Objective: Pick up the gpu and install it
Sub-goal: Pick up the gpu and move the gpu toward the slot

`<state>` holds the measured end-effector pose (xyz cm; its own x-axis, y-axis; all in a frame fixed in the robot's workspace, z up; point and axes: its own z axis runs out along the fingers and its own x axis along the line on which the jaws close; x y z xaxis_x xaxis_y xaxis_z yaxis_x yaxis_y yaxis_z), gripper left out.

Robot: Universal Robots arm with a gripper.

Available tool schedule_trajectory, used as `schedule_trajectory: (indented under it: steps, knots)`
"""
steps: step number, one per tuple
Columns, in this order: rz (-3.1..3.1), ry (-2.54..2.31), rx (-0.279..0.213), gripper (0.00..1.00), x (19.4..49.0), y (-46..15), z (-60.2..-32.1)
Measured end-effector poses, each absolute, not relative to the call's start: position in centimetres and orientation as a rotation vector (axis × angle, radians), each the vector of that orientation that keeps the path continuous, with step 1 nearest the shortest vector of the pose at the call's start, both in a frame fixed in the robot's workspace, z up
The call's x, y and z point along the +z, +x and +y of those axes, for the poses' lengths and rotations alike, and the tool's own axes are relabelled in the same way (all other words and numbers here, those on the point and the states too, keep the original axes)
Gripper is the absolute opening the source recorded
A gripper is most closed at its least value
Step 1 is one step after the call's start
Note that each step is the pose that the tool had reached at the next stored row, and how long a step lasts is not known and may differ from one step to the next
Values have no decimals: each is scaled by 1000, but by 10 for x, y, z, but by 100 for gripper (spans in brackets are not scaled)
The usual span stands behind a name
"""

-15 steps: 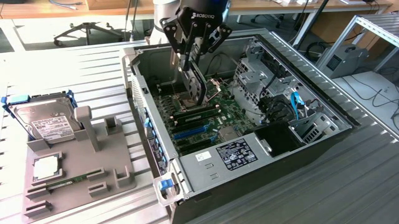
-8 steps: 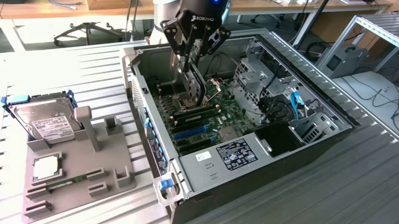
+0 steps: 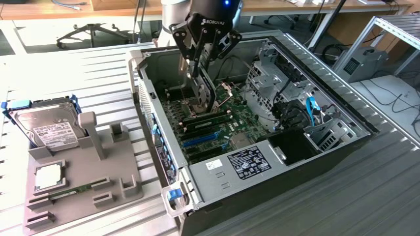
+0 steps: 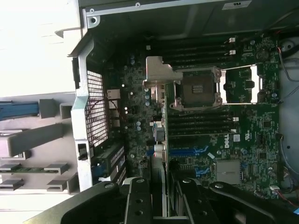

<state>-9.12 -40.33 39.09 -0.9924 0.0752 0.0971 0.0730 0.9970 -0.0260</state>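
My gripper (image 3: 200, 73) reaches down into the open computer case (image 3: 341, 110) and is shut on the gpu (image 3: 206, 93). The gpu is a thin card that hangs edge-on and upright, just over the green motherboard (image 3: 226, 120) near the processor socket. In the wrist view the gpu (image 4: 159, 135) runs as a narrow strip from between my black fingers (image 4: 138, 200) out to its silver end bracket (image 4: 159, 70), beside the socket (image 4: 198, 88). The blue expansion slots (image 3: 200, 140) lie nearer the case's front end, apart from the card.
To the exterior view's left of the case, a grey holder block (image 3: 85, 172) carries a silver hard drive (image 3: 49, 129), a small square chip (image 3: 49, 177) and a green memory stick (image 3: 66, 192). Drive cages and blue cables (image 3: 310, 109) crowd the case's right side.
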Motion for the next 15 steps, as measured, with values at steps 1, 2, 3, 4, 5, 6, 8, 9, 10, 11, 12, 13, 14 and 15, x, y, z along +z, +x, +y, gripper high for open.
schedule_trajectory:
  steps: [1,2,3,4,5,6,8,9,10,11,12,13,14,15]
  knots:
    - [-3040,-113,34,27,390,-91,-403]
    - [-3040,-113,34,27,389,-91,-403]
    - [-3039,-113,34,27,389,-90,-402]
    - [-3038,-113,34,27,388,-90,-402]
    - [-3038,-113,34,27,387,-90,-402]
    - [-3037,-113,34,27,387,-90,-401]
    - [-3035,-113,35,27,385,-89,-401]
    - [-3035,-113,35,27,385,-89,-400]
    - [-3034,-113,35,27,384,-89,-400]
    - [-3033,-113,35,27,383,-88,-399]
    - [-3032,-113,35,27,382,-88,-399]
    - [-3031,-113,35,27,381,-88,-399]
    - [-3031,-112,35,27,380,-88,-398]
    - [-3030,-112,35,27,380,-87,-398]
